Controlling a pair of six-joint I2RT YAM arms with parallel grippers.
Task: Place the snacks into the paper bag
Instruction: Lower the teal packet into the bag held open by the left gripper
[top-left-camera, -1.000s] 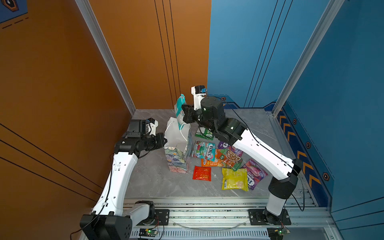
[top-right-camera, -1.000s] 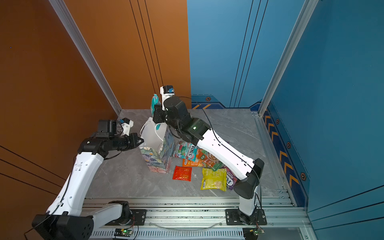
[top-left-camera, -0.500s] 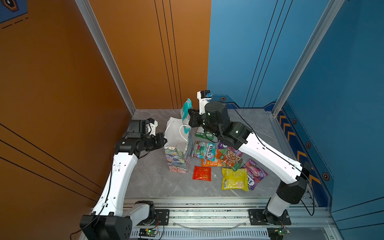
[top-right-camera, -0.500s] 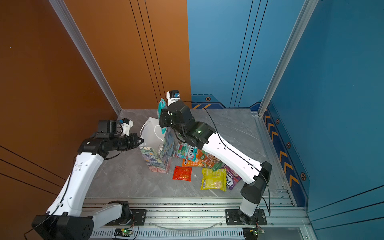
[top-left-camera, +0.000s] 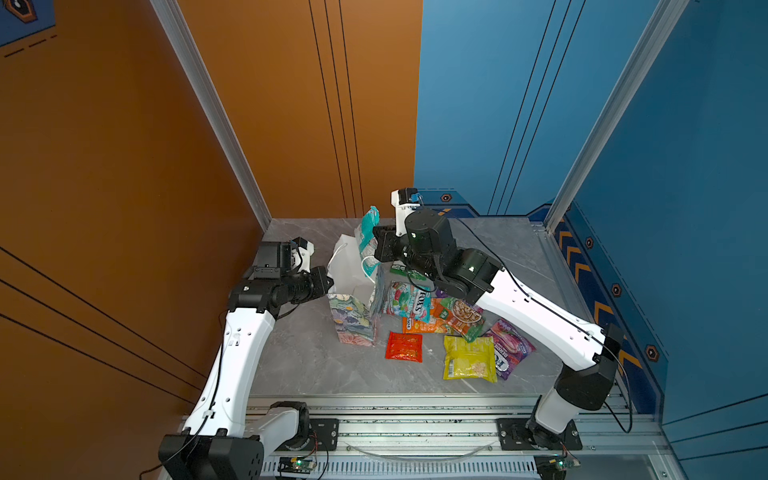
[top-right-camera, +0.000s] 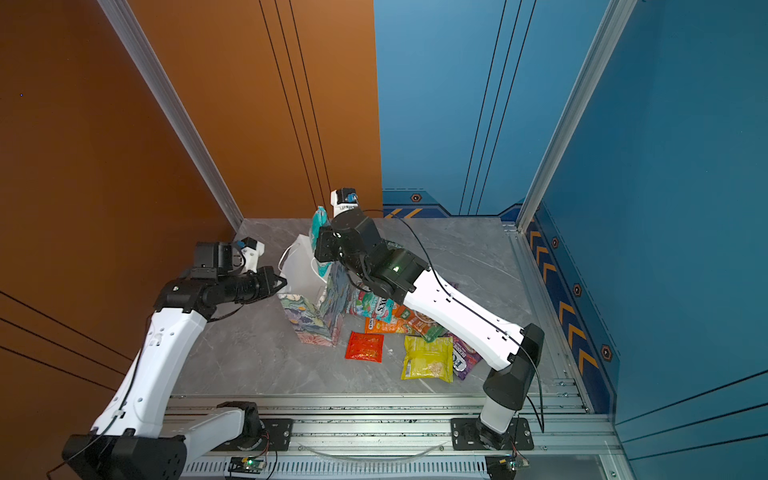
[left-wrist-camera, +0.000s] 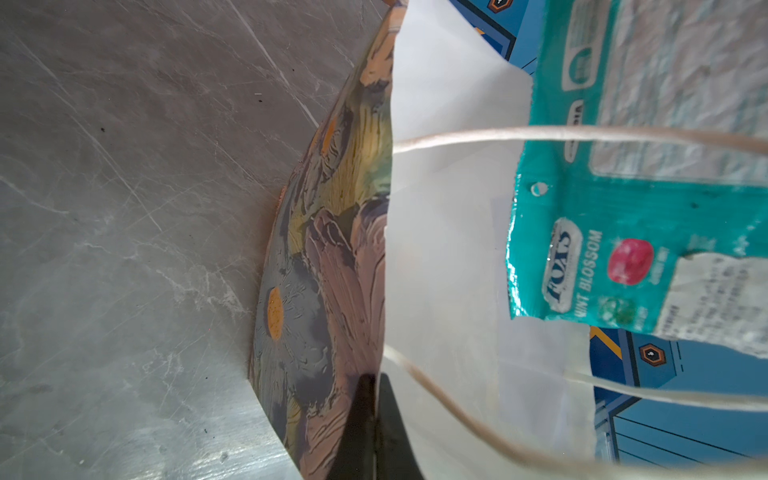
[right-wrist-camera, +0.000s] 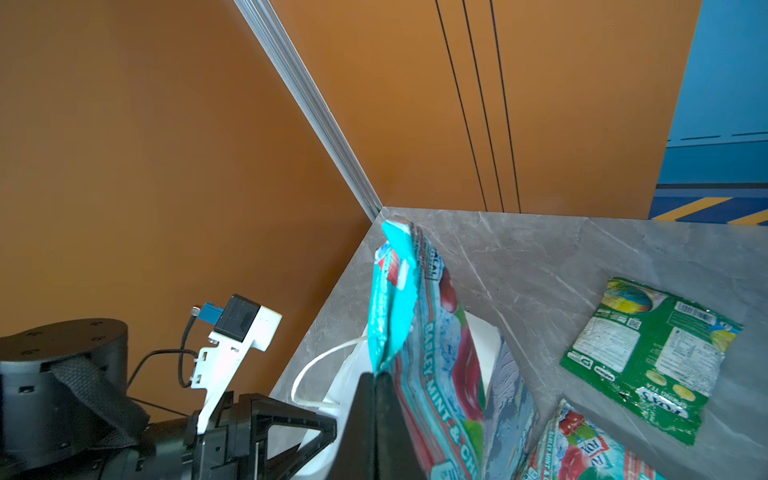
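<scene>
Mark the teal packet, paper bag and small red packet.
teal packet (top-left-camera: 368, 228), in a top view, upper teal face.
paper bag (top-left-camera: 352, 322), in a top view, floral outer wall.
small red packet (top-left-camera: 404, 347), in a top view, middle of face.

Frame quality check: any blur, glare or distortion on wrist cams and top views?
Left wrist view: the paper bag wall looks bowed by the lens, its cord handles are soft, the teal packet print is legible, the table veining is visible. Right wrist view: the right gripper is a featureless black silhouette. In a top view, the right arm white shell clips.
</scene>
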